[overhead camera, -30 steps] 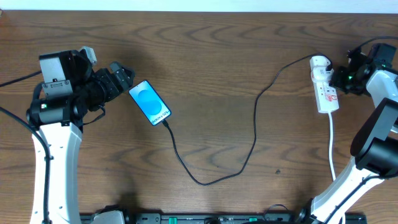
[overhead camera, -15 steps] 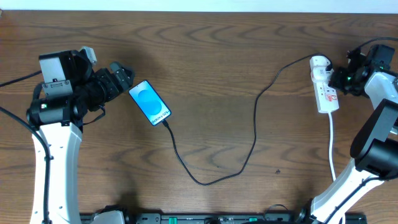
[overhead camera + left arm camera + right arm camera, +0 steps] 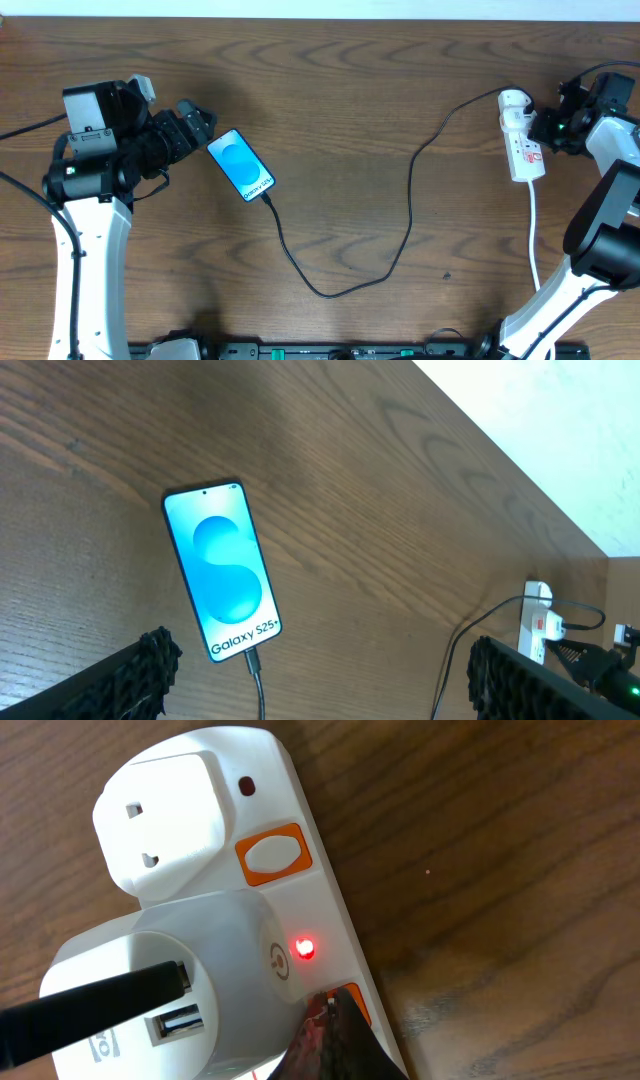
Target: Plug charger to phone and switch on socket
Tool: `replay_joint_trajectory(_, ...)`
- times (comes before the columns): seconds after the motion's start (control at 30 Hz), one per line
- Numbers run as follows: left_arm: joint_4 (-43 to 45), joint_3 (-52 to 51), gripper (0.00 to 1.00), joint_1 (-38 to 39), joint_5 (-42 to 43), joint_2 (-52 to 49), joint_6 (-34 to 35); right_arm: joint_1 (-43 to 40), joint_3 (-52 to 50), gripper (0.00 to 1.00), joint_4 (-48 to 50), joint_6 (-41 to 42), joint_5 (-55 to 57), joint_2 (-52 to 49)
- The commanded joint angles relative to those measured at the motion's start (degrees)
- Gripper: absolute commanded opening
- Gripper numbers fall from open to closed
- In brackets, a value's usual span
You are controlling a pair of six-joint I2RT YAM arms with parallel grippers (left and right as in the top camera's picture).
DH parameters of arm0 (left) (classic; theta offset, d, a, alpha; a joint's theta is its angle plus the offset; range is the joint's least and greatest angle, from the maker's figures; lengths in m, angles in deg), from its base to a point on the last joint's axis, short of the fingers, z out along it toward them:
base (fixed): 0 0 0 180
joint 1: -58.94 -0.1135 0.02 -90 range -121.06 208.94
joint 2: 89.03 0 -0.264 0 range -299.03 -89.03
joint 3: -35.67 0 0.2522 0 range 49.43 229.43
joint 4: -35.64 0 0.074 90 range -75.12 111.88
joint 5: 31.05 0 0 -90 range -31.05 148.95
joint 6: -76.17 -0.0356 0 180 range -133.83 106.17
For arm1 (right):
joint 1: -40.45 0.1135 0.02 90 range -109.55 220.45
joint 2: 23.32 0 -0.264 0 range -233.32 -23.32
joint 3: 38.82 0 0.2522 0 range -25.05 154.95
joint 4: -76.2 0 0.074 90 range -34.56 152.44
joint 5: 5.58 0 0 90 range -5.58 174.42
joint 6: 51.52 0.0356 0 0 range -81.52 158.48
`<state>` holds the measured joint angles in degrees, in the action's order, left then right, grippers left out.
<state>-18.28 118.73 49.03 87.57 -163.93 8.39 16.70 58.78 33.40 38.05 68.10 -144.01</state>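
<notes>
The phone [image 3: 241, 165] lies flat with its blue screen up, and the left wrist view shows it too [image 3: 222, 582]. The charger's black cable [image 3: 408, 215] runs from the phone's lower end in a loop to a white adapter [image 3: 190, 960] seated in the socket [image 3: 522, 140]. A red light [image 3: 303, 948] glows on the socket [image 3: 290, 790]. My left gripper [image 3: 195, 130] stands open just left of the phone, nothing between its fingers [image 3: 140, 675]. My right gripper [image 3: 330, 1020] is shut, its tip resting on an orange switch [image 3: 358, 1003] beside the adapter.
A second orange switch [image 3: 275, 852] sits by an unused outlet cover [image 3: 165, 815]. The socket's white cord [image 3: 533, 235] trails toward the table's front edge. The table's far edge meets a pale wall [image 3: 560, 420].
</notes>
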Motion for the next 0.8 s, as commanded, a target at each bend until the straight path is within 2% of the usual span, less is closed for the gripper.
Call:
replay_joint_trajectory(0.0,-0.2,0.0,0.94,0.1,0.7,0.2,-0.6,7.2,-3.7,0.01,-2.6,0.4,-16.9,-3.2)
replay_joint_trajectory(0.77,-0.2,0.0,0.94,0.1,0.7,0.2,-0.6,12.2,-3.7,0.01,-5.1,0.9,-16.8,-3.2)
